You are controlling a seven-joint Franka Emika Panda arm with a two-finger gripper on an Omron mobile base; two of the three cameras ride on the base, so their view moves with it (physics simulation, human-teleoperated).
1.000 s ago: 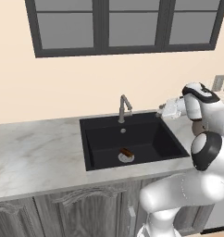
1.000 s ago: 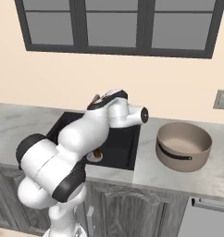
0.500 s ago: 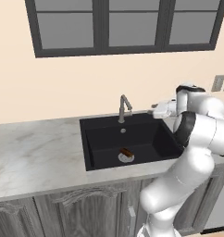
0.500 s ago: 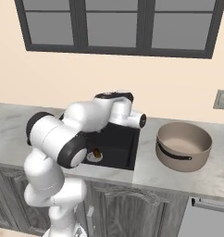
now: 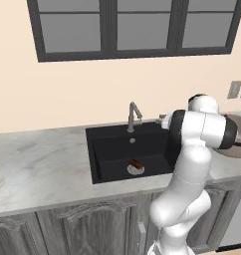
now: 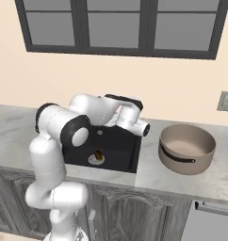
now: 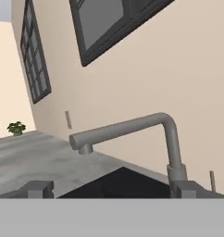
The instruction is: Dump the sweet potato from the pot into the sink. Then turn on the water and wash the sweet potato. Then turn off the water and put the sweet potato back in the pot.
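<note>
The sweet potato (image 5: 136, 164) lies on the silver drain in the floor of the black sink (image 5: 110, 157); it also shows as the sweet potato (image 6: 97, 154) in the sink (image 6: 120, 146). No water runs from the grey faucet (image 5: 134, 115). My gripper (image 7: 111, 189) is open and holds nothing, its fingertips (image 7: 37, 188) spread wide below the bent faucet (image 7: 132, 127). It hovers close to the faucet's right, above the sink's back right corner. The tan pot (image 6: 186, 148) stands upright on the counter right of the sink.
Grey marble counter (image 5: 38, 169) runs left of the sink. A dark-framed window sits on the wall above. My own arm hides most of the pot (image 5: 238, 147) in the left base view. Wall outlet (image 6: 225, 100) is at the far right.
The arm has folded and the hand has swung left from above the sink's right edge to close beside the faucet. The gripper has stayed open; potato and pot have not moved.
</note>
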